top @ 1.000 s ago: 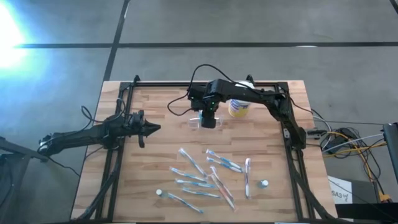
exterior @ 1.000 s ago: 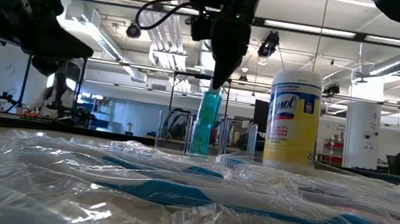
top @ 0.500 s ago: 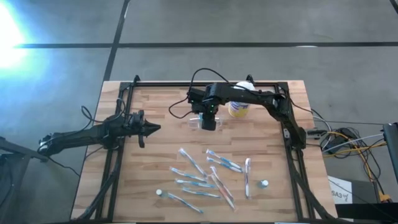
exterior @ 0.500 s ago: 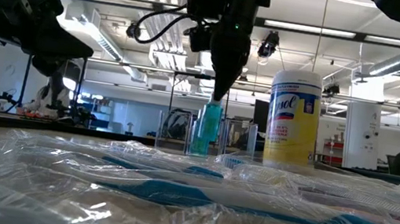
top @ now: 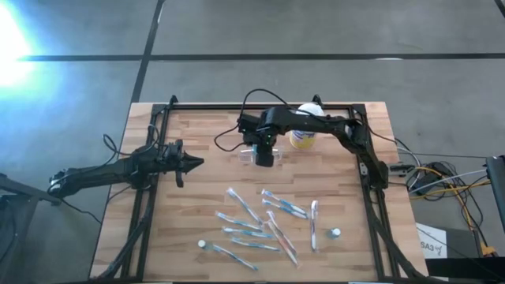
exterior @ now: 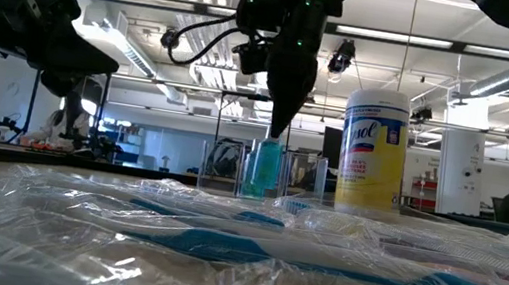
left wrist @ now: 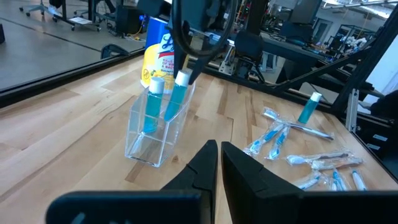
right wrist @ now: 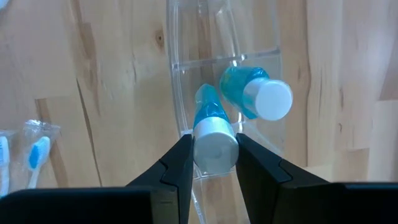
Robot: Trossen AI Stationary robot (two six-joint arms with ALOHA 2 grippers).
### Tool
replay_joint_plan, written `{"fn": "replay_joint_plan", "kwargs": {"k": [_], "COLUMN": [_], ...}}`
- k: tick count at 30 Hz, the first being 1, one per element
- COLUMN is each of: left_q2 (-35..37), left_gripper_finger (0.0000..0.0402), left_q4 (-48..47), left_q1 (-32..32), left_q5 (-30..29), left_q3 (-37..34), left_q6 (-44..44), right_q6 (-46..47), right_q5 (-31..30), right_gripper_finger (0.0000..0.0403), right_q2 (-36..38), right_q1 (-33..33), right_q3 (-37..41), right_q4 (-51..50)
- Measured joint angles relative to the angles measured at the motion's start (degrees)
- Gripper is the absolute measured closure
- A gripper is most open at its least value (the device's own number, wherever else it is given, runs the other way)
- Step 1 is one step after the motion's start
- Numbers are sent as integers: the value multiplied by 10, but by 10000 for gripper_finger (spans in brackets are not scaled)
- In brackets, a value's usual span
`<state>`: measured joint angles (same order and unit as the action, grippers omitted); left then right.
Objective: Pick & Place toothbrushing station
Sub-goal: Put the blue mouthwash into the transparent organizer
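Clear toothbrushing station (left wrist: 153, 127) with two blue tubes (right wrist: 256, 94), one in right tool (right wrist: 211, 163).

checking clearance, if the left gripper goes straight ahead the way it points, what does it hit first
Likely the clear holder: in the left wrist view it stands ahead of the shut left gripper, slightly off to one side, with two tubes in it. Depth is unclear, so it might just miss.

You can read only the brand "Lysol" on the yellow-labelled canister (exterior: 373, 150); its finer print is illegible.
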<state>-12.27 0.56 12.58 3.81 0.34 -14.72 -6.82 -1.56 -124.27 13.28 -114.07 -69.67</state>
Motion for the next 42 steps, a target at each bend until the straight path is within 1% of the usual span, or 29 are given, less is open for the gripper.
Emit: {"fn": "replay_joint_plan", "kwargs": {"k": [5,20,29,42], "left_q2": [0,0,0,-6], "left_gripper_finger": [376,376,376,376], "left_q4": [0,0,0,0], "left_q1": [0,0,0,0], "left_q5": [0,0,0,0], "left_q3": [0,0,0,0], "left_q6": [0,0,0,7], "right_q6": [-1,-3,-2,-2], "right_q5": [0,0,7,6], "right_gripper_finger": [308,308,308,308], "right_q2": [0,0,1,1], "right_q1": [0,0,0,0], "right_q3": [12,17,46,47], "right_q4": [12,20,41,50]}}
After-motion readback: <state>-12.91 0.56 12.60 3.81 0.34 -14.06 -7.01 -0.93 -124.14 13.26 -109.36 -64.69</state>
